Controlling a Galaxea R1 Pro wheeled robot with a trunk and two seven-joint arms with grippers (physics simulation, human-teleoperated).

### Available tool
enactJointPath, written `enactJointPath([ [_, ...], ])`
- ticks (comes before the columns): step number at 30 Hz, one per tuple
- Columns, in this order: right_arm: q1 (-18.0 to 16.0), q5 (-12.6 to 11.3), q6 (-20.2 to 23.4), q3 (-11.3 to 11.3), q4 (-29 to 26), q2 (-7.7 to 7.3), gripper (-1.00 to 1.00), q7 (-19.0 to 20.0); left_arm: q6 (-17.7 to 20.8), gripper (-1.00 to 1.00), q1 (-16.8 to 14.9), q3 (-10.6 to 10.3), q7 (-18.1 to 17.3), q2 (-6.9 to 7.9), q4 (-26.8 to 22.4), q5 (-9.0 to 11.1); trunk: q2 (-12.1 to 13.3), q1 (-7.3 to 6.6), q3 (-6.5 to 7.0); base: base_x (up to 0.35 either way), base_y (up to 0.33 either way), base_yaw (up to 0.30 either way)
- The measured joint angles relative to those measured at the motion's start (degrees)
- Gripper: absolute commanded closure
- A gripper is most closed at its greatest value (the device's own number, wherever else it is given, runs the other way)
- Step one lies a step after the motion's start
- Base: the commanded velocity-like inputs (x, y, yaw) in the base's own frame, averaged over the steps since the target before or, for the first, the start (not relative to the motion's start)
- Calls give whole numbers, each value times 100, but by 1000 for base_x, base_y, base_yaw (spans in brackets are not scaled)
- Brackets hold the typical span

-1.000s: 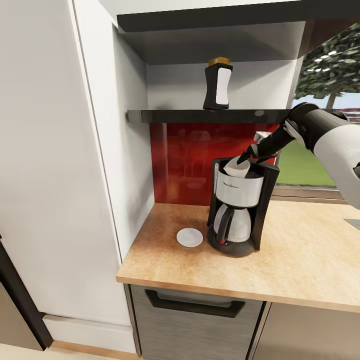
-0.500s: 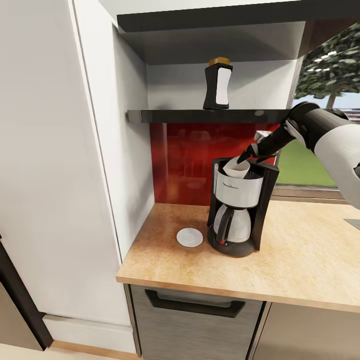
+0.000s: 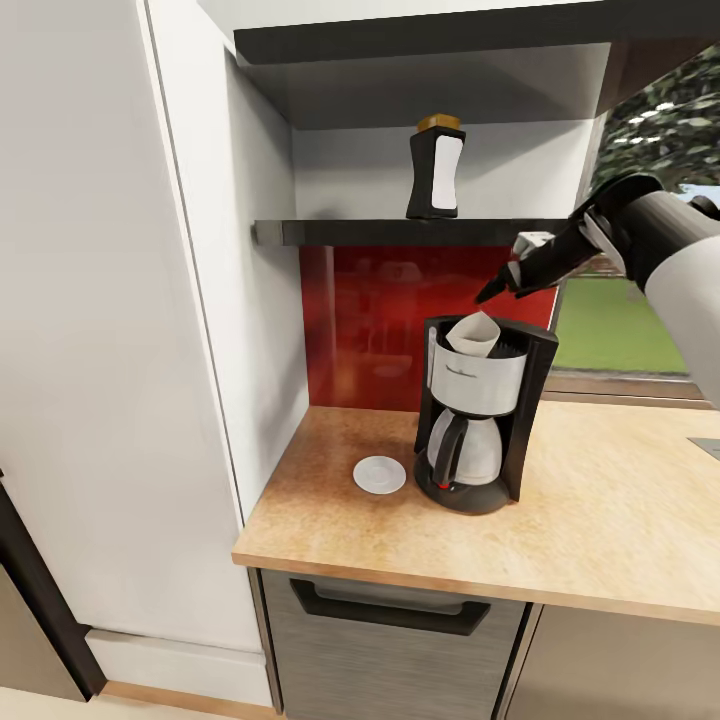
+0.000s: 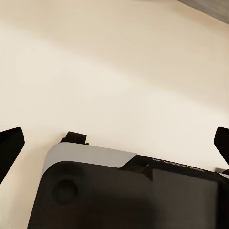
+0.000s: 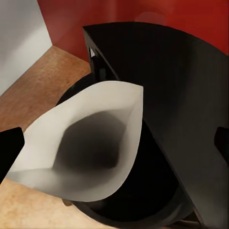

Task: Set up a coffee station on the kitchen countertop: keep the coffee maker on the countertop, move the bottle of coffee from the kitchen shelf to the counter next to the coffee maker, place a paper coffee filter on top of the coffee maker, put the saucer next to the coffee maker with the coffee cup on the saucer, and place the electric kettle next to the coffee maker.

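Observation:
The black coffee maker (image 3: 480, 415) stands on the wood-grain countertop (image 3: 600, 520). A cream paper coffee filter (image 3: 474, 333) sits as an open cone in its top basket, and the right wrist view looks down into the filter (image 5: 90, 148) and onto the coffee maker (image 5: 171, 95). My right gripper (image 3: 497, 290) hangs open just above and right of the filter, apart from it, holding nothing. A white saucer (image 3: 380, 474) lies left of the machine. The bottle of coffee (image 3: 436, 170) stands on the black kitchen shelf (image 3: 350, 232). My left gripper (image 4: 114, 145) is open against a cream surface.
A tall white cabinet wall (image 3: 110, 330) bounds the counter on the left. Behind the machine is a red backsplash (image 3: 360, 330), with a window (image 3: 600, 330) to its right. Below the counter edge is a grey drawer with a black handle (image 3: 390, 607).
My right gripper let go of the filter and rose up and to the right, away from the coffee maker. The filter stays in the basket.

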Motion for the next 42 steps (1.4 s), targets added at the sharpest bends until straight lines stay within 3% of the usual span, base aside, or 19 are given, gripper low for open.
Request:
enactJointPath([
  [15,0,-4,-3,8,-62,-160,-100,4,0,-100,0,0,0,0,0,0,0,0,0,0,0,0],
  [38,5,-6,-7,8,-29,-178,-100,14,7,-100,0,-8,0,-1,0,0,0,1,0,-112,0,0],
  [42,76,-3,-17,13,-36,-181,-100,241,2,-100,0,-8,0,-5,0,0,1,3,0,-217,0,0],
])
